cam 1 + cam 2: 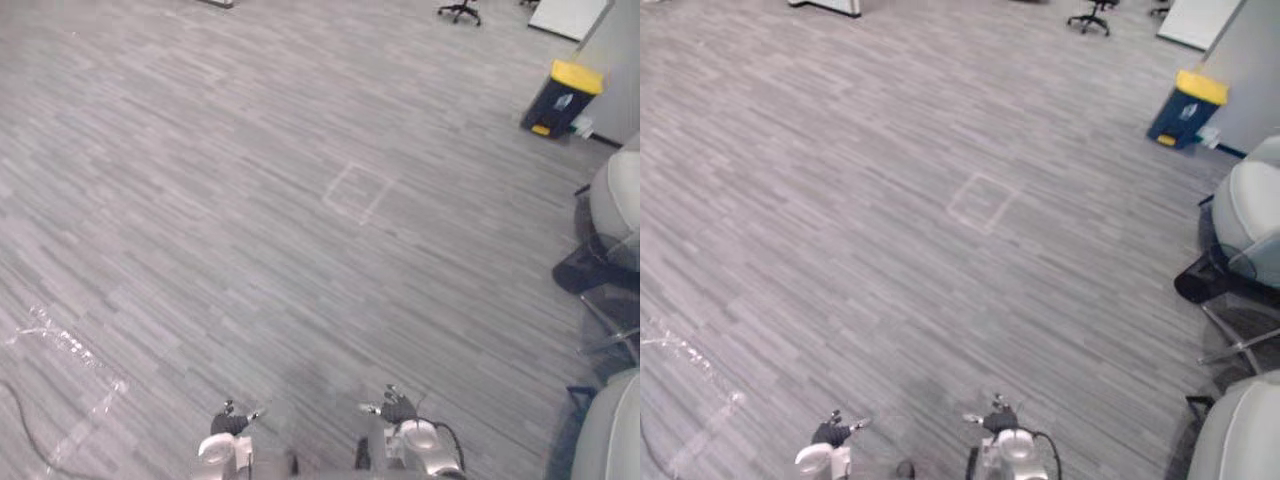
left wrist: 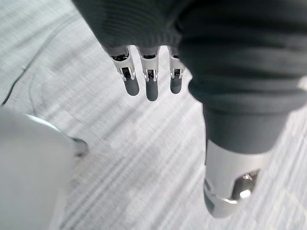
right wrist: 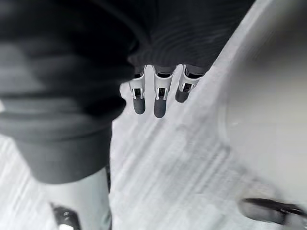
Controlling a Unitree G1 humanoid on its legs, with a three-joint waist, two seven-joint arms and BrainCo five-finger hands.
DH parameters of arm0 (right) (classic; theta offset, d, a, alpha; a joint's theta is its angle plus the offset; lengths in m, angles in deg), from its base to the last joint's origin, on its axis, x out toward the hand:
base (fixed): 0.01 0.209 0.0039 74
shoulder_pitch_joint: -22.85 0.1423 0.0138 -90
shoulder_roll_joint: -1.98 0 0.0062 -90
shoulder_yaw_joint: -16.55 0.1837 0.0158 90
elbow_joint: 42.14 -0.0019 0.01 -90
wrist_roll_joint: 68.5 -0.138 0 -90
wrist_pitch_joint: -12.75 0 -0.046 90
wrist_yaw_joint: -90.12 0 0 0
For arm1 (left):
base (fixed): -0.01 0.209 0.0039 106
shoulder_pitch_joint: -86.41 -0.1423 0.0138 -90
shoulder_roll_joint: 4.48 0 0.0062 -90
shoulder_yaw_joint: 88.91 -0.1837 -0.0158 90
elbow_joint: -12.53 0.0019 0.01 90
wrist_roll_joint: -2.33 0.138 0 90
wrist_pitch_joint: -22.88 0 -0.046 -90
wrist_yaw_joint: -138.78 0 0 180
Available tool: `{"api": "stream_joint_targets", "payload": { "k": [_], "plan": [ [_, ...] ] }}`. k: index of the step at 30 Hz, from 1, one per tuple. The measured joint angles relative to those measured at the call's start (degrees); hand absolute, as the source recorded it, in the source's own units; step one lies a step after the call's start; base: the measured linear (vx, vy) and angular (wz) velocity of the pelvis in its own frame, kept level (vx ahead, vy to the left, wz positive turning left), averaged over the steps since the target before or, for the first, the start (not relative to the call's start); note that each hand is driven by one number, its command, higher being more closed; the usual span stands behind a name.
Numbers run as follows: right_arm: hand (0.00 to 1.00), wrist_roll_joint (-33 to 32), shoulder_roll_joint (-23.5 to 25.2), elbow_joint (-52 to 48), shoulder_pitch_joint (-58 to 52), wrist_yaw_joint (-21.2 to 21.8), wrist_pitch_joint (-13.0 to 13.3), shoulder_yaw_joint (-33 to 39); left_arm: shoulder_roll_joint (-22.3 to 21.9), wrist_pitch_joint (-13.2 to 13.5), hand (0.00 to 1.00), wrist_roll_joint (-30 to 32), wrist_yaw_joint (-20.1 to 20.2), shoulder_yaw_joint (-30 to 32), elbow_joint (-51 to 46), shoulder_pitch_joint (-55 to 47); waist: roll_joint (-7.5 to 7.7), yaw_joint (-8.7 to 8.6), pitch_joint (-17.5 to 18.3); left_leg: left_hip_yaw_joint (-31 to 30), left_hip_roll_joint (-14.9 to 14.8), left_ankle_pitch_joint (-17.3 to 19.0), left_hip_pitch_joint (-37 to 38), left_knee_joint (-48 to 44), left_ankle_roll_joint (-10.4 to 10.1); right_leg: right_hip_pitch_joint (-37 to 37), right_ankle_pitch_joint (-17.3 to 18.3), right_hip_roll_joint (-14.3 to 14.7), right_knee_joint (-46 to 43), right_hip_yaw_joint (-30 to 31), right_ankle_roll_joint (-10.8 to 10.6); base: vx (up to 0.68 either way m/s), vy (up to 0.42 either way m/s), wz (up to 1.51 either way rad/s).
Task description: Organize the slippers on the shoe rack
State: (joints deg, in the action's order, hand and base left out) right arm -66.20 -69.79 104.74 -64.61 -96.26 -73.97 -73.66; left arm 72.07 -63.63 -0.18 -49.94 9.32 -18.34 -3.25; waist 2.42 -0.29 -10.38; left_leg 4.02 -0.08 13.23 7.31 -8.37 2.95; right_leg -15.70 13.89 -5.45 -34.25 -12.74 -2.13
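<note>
Hanging low over the grey plank floor (image 1: 180,220), left hand (image 1: 230,422) and right hand (image 1: 398,408), fingers (image 2: 152,88) of each straight, close side by side, holding nothing, bare floor past the fingertips, taped square (image 1: 357,192) well ahead of them, yellow-lidded bin (image 1: 562,98) farther, right of the right fingers.

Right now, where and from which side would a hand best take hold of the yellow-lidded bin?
Probably the front edge of the yellow lid, coming from the open floor side: a wall stands close behind the bin, and its dark body looks too broad to wrap.
</note>
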Motion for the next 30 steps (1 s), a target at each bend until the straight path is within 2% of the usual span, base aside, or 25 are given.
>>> {"api": "stream_joint_targets", "payload": {
  "k": [1, 2, 3, 4, 5, 7, 8, 9, 10, 11, 13, 16, 17, 18, 19, 20, 21, 22, 24, 25, 26, 27, 28, 29, 30],
  "plan": [
    [0.0, 0.0, 0.05, 0.1, 0.23, 0.02, 0.12, -0.01, -0.14, 0.01, 0.0, 0.0, 0.05, 0.07, -0.05, 0.23, 0.09, 0.04, 0.05, 0.0, -0.37, 0.71, 0.45, 0.48, -0.57, -0.29, -1.9, 0.81, 6.39, 0.09, -0.16, 0.37, -0.076, 0.24],
    [0.0, -0.02, 0.22, 0.32, 0.35, 0.09, 0.09, -0.01, -0.35, 0.0, 0.0, 0.03, 0.09, 0.41, -0.05, 0.39, 0.81, 0.14, 0.01, -0.11, -0.28, 2.17, 1.75, 0.75, -1.4, -0.68, -6.43, 1.57, 16.71, 0.72, 0.16, 0.37, -0.092, 0.12],
    [0.0, -0.05, 0.24, 0.35, 0.35, 0.16, 0.11, -0.02, -0.83, -0.03, 0.0, 0.04, 0.09, 1.32, -0.02, 0.07, 1.14, 0.14, -0.14, -0.13, -0.17, 3.66, 3.4, 0.84, -1.97, -0.75, -10.67, 1.98, 20.88, 1.72, 0.61, 0.41, -0.132, 0.1],
    [0.0, -0.05, 0.19, 0.29, 0.27, 0.18, 0.14, 0.01, -1.15, -0.03, 0.0, 0.06, 0.06, 2.17, -0.03, -0.14, 0.91, -0.09, -0.13, -0.87, -0.63, 4.69, 4.66, 0.87, -2.42, -0.42, -13.44, 2.59, 20.13, 2.27, 1.5, 0.48, -0.174, 0.1],
    [0.0, -0.05, -0.12, 0.2, 0.36, 0.21, 0.08, 0.13, -1.51, -0.02, 0.0, 0.06, 0.13, 2.69, -0.03, -0.12, 0.01, -0.36, 0.58, -1.76, -2.22, 5.74, 6.33, 1.08, -3.0, -0.49, -13.85, 3.86, 17.83, 2.09, 3.44, 0.61, -0.21, 0.2],
    [0.0, -0.05, 0.15, 0.27, 0.55, 0.19, -0.41, 0.72, -2.01, 0.02, 0.0, 0.12, 0.21, 4.19, -0.19, -0.4, -0.15, -0.38, 0.84, -3.24, -3.39, 5.76, 4.42, -5.84, -3.03, 0.28, -9.9, 4.33, 14.97, 0.87, 4.89, 0.5, -0.201, 0.2],
    [0.0, -0.05, 0.06, 0.04, 0.36, 0.26, -0.52, 0.67, -2.8, -0.08, 0.0, 0.3, 0.29, 5.46, -0.27, -0.35, -0.62, -0.76, 0.8, -4.47, -4.22, 5.7, 0.52, -17.04, -3.2, 2.12, -7.98, 4.73, 14.76, -0.04, 5.23, 0.48, -0.225, 0.23],
    [0.0, -0.06, 0.07, -0.43, -0.06, 0.27, -0.49, 0.47, -3.69, -0.24, 0.0, 0.44, 0.33, 7.04, -0.73, -0.27, -1.83, -1.09, 0.97, -5.5, -5.31, 4.41, -4.02, -27.81, -5.66, 3.98, -6.67, 5.69, 15.2, -0.99, 5.68, 0.5, -0.2, 0.18],
    [0.0, -0.1, -0.28, -1.37, -0.53, 0.22, -0.75, 0.03, -4.41, -0.31, 0.0, 0.44, 0.35, 8.29, -1.46, -0.64, -3.07, -0.96, 0.89, -5.76, -6.5, 0.07, -8.1, -38.53, -9.77, 6.45, -5.39, 7.26, 15.98, -0.92, 6.34, 0.53, -0.134, -0.05],
    [0.0, -0.16, -0.31, -1.52, -0.91, 0.19, -1.15, -0.67, -4.96, -0.12, 0.0, 0.43, 0.34, 8.71, -2.64, -1.05, -3.97, 0.05, 0.8, -5.2, -8.75, -2.28, -12.4, -49.19, -10.15, 9.94, -3.47, 9.03, 16.82, 0.42, 7.42, 0.54, -0.069, -0.37],
    [0.0, -0.2, 0.97, -1.07, -1.16, 0.14, -1.26, -0.91, -4.6, -0.11, 0.0, 0.3, 0.32, 8.64, -4.24, -1.34, -3.56, 0.96, 0.67, -2.53, -10.24, -0.23, -16.73, -55.16, -8.71, 15.13, -1.04, 9.99, 18.33, 3.01, 8.12, 0.57, -0.056, -0.61],
    [0.0, -0.65, 1.76, -0.01, -0.8, -0.13, -1.67, -0.94, -3.94, -0.09, 0.0, 0.05, 0.2, 8.13, -5.73, -1.79, -2.47, 2.31, 0.7, 2.29, -10.27, 4.28, -23.48, -46.64, -6.86, 22.37, -0.36, 8.62, 22.89, 8.1, 7.51, 0.58, 0.047, -0.87],
    [0.0, -0.76, 1.77, 0.11, -0.68, -0.57, -1.69, 0.02, -3.9, -0.02, 0.0, 0.03, 0.2, 8.09, -6.14, -1.76, -2.28, 2.59, 0.73, 3.24, -9.26, 4.59, -25.71, -37.91, -6.54, 24.58, -0.19, 7.29, 24.96, 9.55, 7.12, 0.42, 0.136, -0.74],
    [0.0, -0.77, 1.72, 0.14, -0.62, -0.78, -1.65, 0.48, -3.78, 0.08, 0.0, 0.02, 0.16, 7.89, -6.37, -1.75, -1.75, 2.77, 0.69, 2.45, -7.19, 3.0, -26.94, -27.84, -6.73, 26.34, 0.54, 5.54, 26.46, 10.64, 5.85, 0.52, 0.214, -0.65],
    [0.0, -0.77, 1.69, 0.22, -0.76, -0.87, -1.64, 1.16, -3.58, 0.11, 0.0, 0.03, 0.08, 7.03, -6.29, -1.79, -1.77, 2.88, 1.04, 0.16, -5.46, -0.48, -27.19, -18.09, -7.18, 27.42, 1.15, 4.39, 27.33, 11.39, 4.88, 0.43, 0.212, -0.55],
    [0.0, -0.77, 1.64, 0.35, -1.0, -0.96, -1.65, 1.78, -3.43, 0.11, 0.0, 0.02, 0.06, 5.95, -6.16, -1.84, -1.76, 3.27, 1.35, -1.53, -4.25, -7.61, -26.94, -13.16, -8.21, 28.23, 1.87, 3.56, 28.23, 12.44, 3.79, 0.54, 0.301, -0.53],
    [0.0, -0.74, 1.39, 0.61, -1.06, -0.98, -1.67, 1.78, -3.15, 0.13, 0.0, 0.0, 0.05, 5.59, -5.63, -1.94, -2.04, 3.69, 1.82, -1.53, -3.09, -10.87, -26.1, -12.51, -7.39, 29.11, 2.01, 2.97, 28.76, 13.89, 3.56, 0.57, 0.303, -0.24],
    [0.0, -0.64, 1.3, 0.75, -1.03, -0.8, -1.63, 1.14, -2.62, 0.11, 0.0, 0.02, -0.06, 5.16, -5.08, -1.42, -0.43, 2.88, 2.41, -0.83, -1.02, -8.69, -26.03, -12.44, -5.8, 28.55, 1.11, 0.74, 27.25, 14.1, 3.37, 0.68, 0.364, -0.09],
    [0.0, -0.51, 1.3, 0.74, -1.51, -0.76, -1.76, 2.22, -1.95, 0.12, 0.0, 0.02, -0.04, 4.21, -5.09, -1.15, 0.47, 3.25, 2.58, 1.08, -0.14, -7.19, -24.79, -13.55, -3.34, 26.39, 0.25, -0.73, 21.06, 16.09, 1.95, 0.58, 0.29, -0.12],
    [0.0, -0.45, 1.7, 0.65, -1.59, -0.78, -1.9, 2.39, -1.63, -0.01, 0.0, -0.02, -0.08, 4.21, -4.56, -1.34, 0.78, 3.37, 2.64, 2.62, 0.32, -4.8, -21.85, -13.83, -1.64, 22.98, -1.3, -1.52, 10.68, 16.92, -0.71, 0.56, 0.269, -0.43],
    [0.0, -0.38, 1.66, 0.39, -1.6, -0.75, -1.88, 2.49, -1.37, -0.03, 0.0, 0.0, -0.09, 4.18, -4.05, -1.43, 1.02, 3.39, 2.49, 3.63, 0.66, -3.45, -19.24, -13.22, -1.06, 19.46, -3.62, -1.87, 0.96, 17.35, -3.37, 0.63, 0.291, -0.58],
    [0.0, 0.01, 1.28, 0.36, -1.69, -0.44, -1.96, 2.9, -1.03, -0.18, 0.0, 0.01, -0.1, 3.74, -3.2, -1.43, 1.06, 3.26, 2.25, 4.81, 1.13, -1.6, -15.04, -12.36, -0.42, 13.95, -8.13, -2.79, -13.0, 18.09, -5.64, 0.5, 0.214, -0.41],
    [0.0, 0.05, 1.28, 0.31, -1.97, -0.42, -1.96, 3.36, -1.03, -0.27, 0.0, 0.03, -0.06, 3.4, -2.78, -1.45, 0.75, 2.9, 2.0, 4.95, 1.33, -0.54, -12.57, -12.22, -0.08, 11.44, -8.26, -3.19, -20.09, 17.42, -5.55, 0.47, 0.177, -0.27],
    [0.0, 0.09, 1.21, -0.74, -2.43, -0.38, -1.83, 3.96, -1.16, -0.48, 0.0, 0.02, -0.05, 3.09, -2.2, -1.56, 0.37, 2.39, 1.79, 5.06, 1.63, -0.04, -8.22, -10.99, 0.26, 8.2, -7.48, -4.23, -27.36, 14.86, -4.32, 0.44, 0.144, -0.1],
    [0.0, 0.1, 1.26, -1.61, -2.64, -0.39, -1.8, 4.44, -1.56, -0.59, 0.0, 0.03, -0.05, 3.17, -1.73, -1.75, -0.35, 2.05, 1.99, 5.14, 1.42, -0.04, -4.55, -8.88, 0.26, 5.32, -6.26, -4.65, -29.65, 12.36, -3.02, 0.42, 0.121, -0.08]
  ]
}}
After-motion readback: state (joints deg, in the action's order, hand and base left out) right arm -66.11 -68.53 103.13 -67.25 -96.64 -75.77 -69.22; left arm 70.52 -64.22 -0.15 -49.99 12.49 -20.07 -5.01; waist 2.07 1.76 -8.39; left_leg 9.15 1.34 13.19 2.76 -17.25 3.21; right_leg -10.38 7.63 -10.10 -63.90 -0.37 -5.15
